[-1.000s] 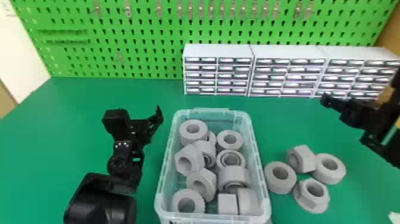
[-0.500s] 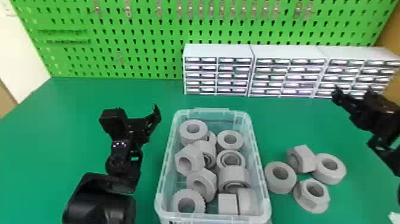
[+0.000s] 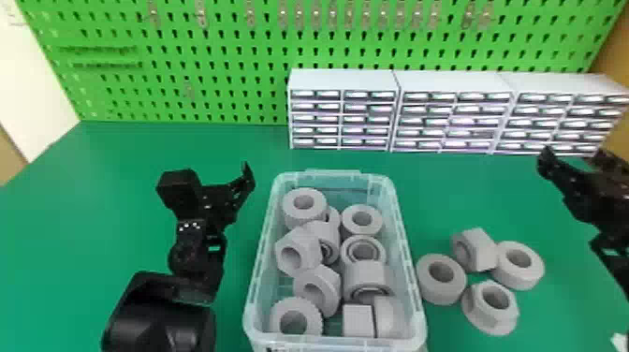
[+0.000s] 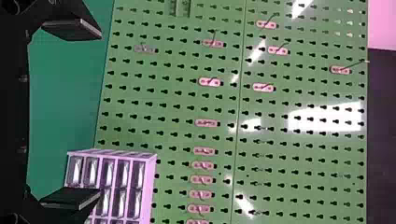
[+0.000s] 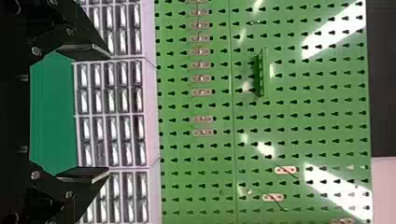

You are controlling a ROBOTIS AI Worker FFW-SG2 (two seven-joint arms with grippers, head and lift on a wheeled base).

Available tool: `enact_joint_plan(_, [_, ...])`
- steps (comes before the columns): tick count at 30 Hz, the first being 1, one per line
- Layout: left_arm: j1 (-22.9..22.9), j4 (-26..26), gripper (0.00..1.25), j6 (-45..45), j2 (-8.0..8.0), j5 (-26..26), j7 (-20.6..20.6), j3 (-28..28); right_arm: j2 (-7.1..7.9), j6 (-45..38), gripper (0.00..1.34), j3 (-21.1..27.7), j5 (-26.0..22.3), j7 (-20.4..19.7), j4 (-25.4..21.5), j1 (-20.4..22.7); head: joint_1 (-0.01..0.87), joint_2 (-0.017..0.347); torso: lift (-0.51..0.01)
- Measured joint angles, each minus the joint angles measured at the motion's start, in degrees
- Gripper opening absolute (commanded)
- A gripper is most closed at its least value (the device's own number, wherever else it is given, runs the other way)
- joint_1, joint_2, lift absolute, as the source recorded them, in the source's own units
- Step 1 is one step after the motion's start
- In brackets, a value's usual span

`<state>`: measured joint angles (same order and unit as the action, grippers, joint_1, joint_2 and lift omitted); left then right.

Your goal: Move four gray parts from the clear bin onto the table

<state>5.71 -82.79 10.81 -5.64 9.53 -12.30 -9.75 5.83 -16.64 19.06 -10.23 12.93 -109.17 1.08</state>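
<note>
At the near edge on the right, a corner of one white thing point(image 3: 620, 343) shows on the green desk point(image 3: 56, 262). The clear bin point(image 3: 413, 304) stands at the near middle, with eleven gray parts that I can count in it. Its near end has three: a toothed ring point(image 3: 306, 306) at left, a square-faced block point(image 3: 358, 320) and a rounded piece point(image 3: 389, 316). Next come two, a flanged part point(image 3: 330, 285) and a thick cylinder point(image 3: 367, 274); then three, a hex nut point(image 3: 299, 238) among them; then three at the far end, one partly hidden. Four more gray parts lie on the desk, just right of the bin: two nearer, a round ring point(image 3: 441, 279) and a flanged nut point(image 3: 490, 309), and two farther, a hex piece point(image 3: 484, 250) and another ring point(image 3: 519, 266). Left of the bin is the left gripper point(image 3: 248, 174), its two fingers spread wide with nothing between them. Far over on the right, beyond those four parts, is the right gripper point(image 3: 572, 157), its two fingers also spread and empty. Three drawer cabinets point(image 3: 344, 79) stand side by side at the far middle and right, and behind them rises one green pegboard point(image 3: 224, 93).
</note>
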Motion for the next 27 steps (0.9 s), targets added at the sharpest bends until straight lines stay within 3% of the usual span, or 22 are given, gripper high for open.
enact_joint_plan(11, [0.09,-0.01,1.15,0.65,1.29,-0.51,1.83,0.92,-0.01,4.7,0.94,-0.09,1.86,-0.01,0.28,1.37,0.693,0.072,-0.052])
enact_joint_plan(19, [-0.06,0.0,1.15,0.62,4.26,-2.92,5.83,3.29,1.15,5.1,0.94,-0.6,2.29,-0.01,-0.06,1.44,0.693,0.072,-0.052])
enact_joint_plan(27, [0.61,0.0,1.15,0.62,5.59,-4.13,7.11,5.15,0.45,5.83,0.94,-0.52,3.3,-0.01,-0.24,1.03,0.693,0.072,-0.052])
